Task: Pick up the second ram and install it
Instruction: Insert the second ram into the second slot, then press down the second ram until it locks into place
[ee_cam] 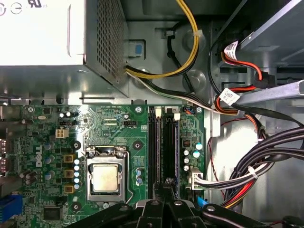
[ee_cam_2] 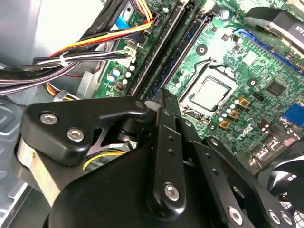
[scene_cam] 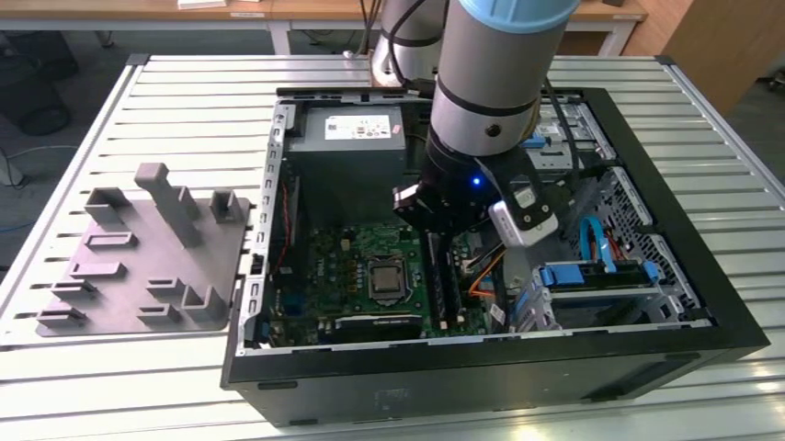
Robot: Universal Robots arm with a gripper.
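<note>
Above the motherboard [ee_cam: 118,128] slots, the pincer [ee_cam_2: 166,102] holds the second ram [ee_cam_2: 167,99] narrowly, and I judge a small misalignment could jam it beside the slot.

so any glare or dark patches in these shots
In the second wrist view, glare washes out the top of the CPU. In the first wrist view, lighting is even, with a bright patch on the power supply. In the exterior view, the case interior is shadowed beneath the arm.
</note>
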